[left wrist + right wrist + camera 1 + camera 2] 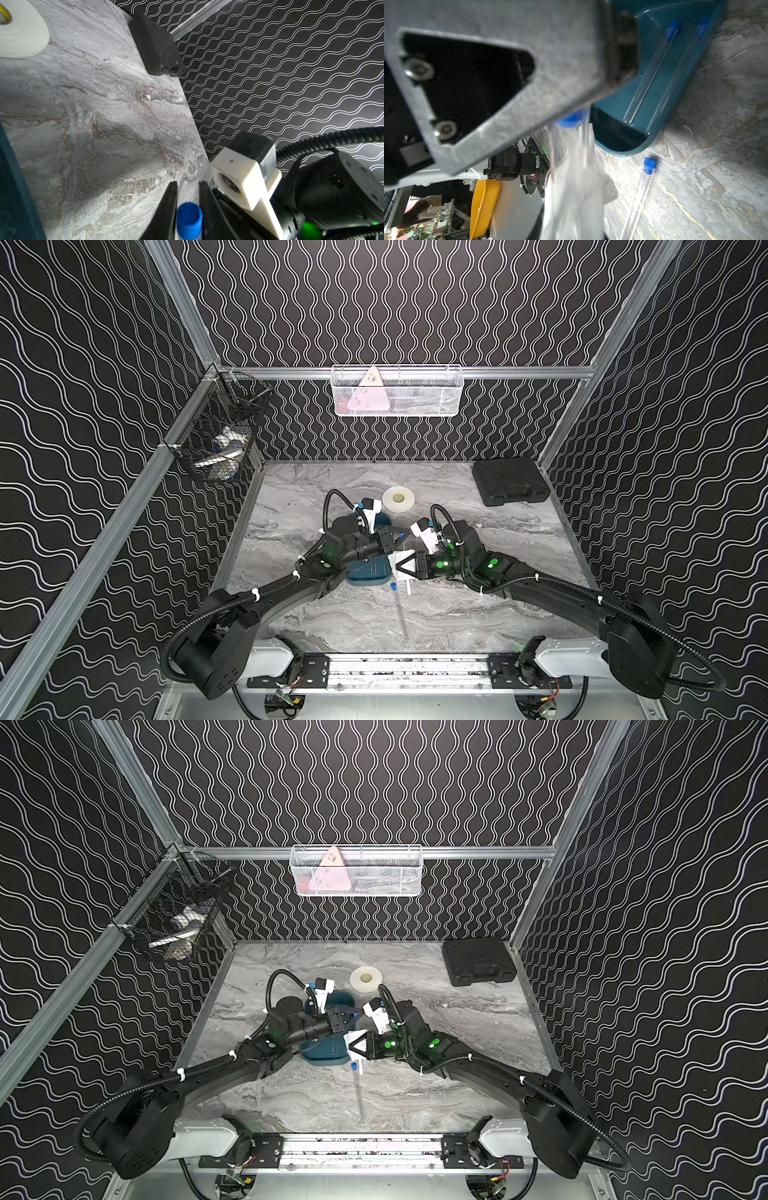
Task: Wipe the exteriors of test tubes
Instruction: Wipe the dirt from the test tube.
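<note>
Your left pincer [188, 185] clamps one test tube [189, 220] at the capped end; right pincer [395, 569] grips tissue [575, 187] wrapped on it (just right of tray [623, 148]). Two tubes [652, 68] in tray, loose tube [400, 610] on desk [478, 605], near side.

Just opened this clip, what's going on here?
The left hand is shut on the capped end of a clear blue-capped test tube. The right hand pinches a crumpled white tissue around that tube's shaft. A second tube and a third tube lie in the teal plastic tray. A fourth tube lies on the grey marble tabletop beside the tray.
</note>
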{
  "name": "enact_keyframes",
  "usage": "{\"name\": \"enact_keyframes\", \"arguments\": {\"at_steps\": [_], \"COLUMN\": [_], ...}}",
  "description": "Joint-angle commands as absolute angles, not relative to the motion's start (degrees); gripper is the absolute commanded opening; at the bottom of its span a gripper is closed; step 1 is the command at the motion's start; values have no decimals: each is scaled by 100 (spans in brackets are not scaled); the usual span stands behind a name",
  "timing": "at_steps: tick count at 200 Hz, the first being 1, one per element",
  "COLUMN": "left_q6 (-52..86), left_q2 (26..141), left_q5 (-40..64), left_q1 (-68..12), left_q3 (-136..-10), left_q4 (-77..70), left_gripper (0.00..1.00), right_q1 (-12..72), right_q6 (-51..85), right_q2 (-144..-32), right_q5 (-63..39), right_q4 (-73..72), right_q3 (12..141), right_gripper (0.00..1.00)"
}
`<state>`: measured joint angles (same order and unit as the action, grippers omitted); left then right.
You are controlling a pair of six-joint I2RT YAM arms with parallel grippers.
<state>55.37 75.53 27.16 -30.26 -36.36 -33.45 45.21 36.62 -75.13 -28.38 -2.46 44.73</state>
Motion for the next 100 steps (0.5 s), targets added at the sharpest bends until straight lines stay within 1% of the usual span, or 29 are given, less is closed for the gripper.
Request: {"name": "enact_keyframes", "arguments": {"at_steps": [1, 25, 53, 76, 100], "left_q6": [5543, 5609, 5680, 5678, 5643], "left_q2": [7563, 7611, 7540, 7464, 7409], "left_q5": [2759, 2773, 2618, 2516, 2436], "left_q1": [-3016, -3015, -3021, -3021, -3020], "left_q3": [-3621, -3599, -3561, -3560, -3568], "left_q4": [-3469, -3576, -3534, -3422, -3341], "left_gripper": [15, 12, 11, 12, 12], "right_q1": [4518, 4509, 4404, 4298, 4319], "right_q6": [3594, 3595, 3418, 3368, 3486], "right_q2": [-7506, -7515, -7599, -7790, -7893], "right_q5": [-2848, -2801, -2615, -2701, -2918], "right_q4": [-346, -377, -240, -273, -382], "right_q3": [4536, 4552, 4831, 5034, 4911], "right_gripper": [15, 15, 17, 20, 20]}}
